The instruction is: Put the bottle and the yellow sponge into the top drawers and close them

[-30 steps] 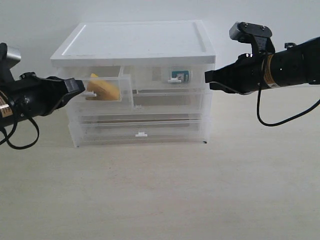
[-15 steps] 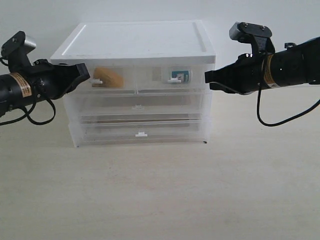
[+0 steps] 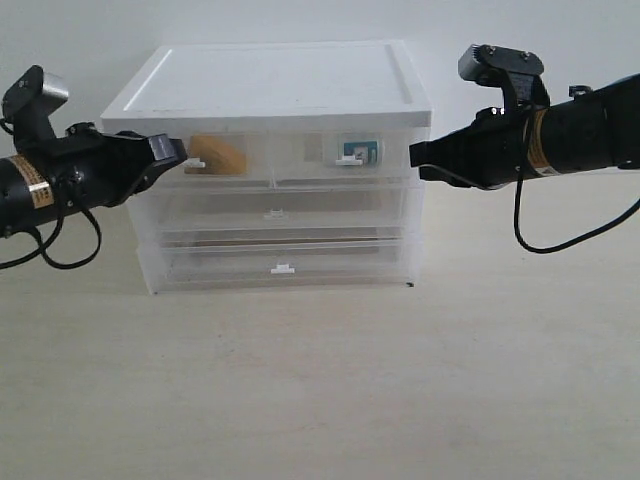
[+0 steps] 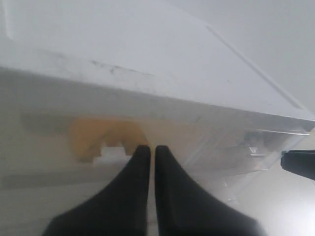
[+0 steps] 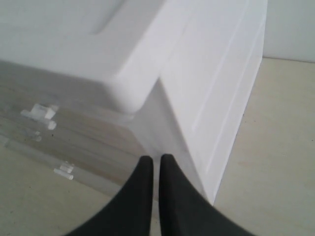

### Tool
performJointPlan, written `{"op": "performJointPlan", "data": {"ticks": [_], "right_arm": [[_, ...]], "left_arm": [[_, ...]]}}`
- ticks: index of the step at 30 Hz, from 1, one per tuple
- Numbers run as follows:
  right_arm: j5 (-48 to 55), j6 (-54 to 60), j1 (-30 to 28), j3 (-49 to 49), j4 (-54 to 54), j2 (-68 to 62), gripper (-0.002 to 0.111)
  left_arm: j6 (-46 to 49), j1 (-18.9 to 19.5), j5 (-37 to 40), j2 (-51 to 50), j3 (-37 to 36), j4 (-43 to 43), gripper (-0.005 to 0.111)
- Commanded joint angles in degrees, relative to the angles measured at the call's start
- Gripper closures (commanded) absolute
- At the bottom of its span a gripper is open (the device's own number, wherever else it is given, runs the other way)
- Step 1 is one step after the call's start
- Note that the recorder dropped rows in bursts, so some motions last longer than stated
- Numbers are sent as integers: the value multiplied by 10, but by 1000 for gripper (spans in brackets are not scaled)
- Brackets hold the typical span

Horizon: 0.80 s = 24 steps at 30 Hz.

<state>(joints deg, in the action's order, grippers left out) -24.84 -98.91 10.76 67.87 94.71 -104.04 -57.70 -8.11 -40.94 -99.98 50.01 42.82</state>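
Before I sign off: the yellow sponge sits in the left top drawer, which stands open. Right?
No. The yellow sponge does sit in the left top drawer, but the exterior view shows that drawer shut, flush with the cabinet front.

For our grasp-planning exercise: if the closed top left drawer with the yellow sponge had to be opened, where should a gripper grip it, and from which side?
Likely the small white tab handle on the top left drawer, approached from the cabinet front. The drawer sits flush, so only that flat tab sticks out; pinch it top and bottom, pull straight outward.
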Motion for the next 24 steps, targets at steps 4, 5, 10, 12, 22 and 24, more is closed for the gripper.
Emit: {"op": "performJointPlan", "data": {"ticks": [4,5,10,12,22,24], "right_arm": [[25,-35,0,2,52,44,108],[21,-35,0,2,52,52,108],[55,-40,0,-45,52,141,108],[75,-24,0,-101,43,207,108],[63,164,0,-308,-179,651,108],[60,155,0,-342,-179,723,108]], "left_arm": [[148,-1,-102,120,-162,-155,103],[160,-1,-109,134,-178,-166,103],[188,1,-162,238,-274,-213,103],[188,1,-168,293,-294,-208,103],[123,1,-10,674,-324,-177,103],[99,1,24,743,-324,-144,103]]}}
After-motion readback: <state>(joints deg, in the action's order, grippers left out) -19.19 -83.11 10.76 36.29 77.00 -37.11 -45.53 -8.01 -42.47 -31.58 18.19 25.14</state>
